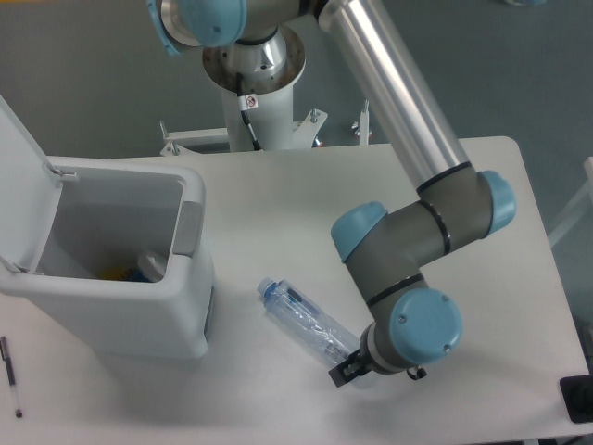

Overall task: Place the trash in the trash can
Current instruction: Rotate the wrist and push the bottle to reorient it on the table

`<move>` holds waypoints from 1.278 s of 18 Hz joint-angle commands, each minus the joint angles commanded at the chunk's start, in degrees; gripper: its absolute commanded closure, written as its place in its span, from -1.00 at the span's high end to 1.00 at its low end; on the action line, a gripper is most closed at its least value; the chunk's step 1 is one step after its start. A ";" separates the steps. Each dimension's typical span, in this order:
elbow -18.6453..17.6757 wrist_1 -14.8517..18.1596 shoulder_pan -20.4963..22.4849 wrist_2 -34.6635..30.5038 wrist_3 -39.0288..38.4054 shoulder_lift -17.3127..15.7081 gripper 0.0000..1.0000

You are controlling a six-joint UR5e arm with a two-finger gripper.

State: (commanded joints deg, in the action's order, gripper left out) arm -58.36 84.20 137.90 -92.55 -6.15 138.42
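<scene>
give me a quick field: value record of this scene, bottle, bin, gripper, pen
bottle: clear plastic bottle lying on its side on the table, blue cap end toward the bin
bin: white trash can at the table's left, lid open, some items inside
gripper: gripper at the bottle's base end; open
pen: thin black pen on the table left of the bin
task state: bottle not yet in the bin
</scene>
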 joint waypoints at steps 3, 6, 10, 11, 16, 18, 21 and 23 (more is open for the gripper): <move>-0.53 -0.09 -0.09 -1.67 -0.09 0.27 1.00; -0.62 -0.09 -0.62 -2.11 -0.09 0.53 0.97; -0.62 -0.26 -0.62 -2.11 -0.79 0.97 0.72; -0.53 -0.26 -0.62 -2.46 -0.79 1.23 0.69; -0.62 -0.18 -0.79 -3.78 -0.79 1.50 0.45; -0.53 -0.18 -0.79 -3.78 -0.79 1.50 0.35; -0.53 -0.18 -0.88 -3.61 -0.70 1.23 0.19; -0.53 -0.18 -1.14 -3.61 -0.70 0.97 0.13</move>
State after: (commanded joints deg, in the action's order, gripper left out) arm -58.89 84.02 136.76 -96.15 -6.86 139.40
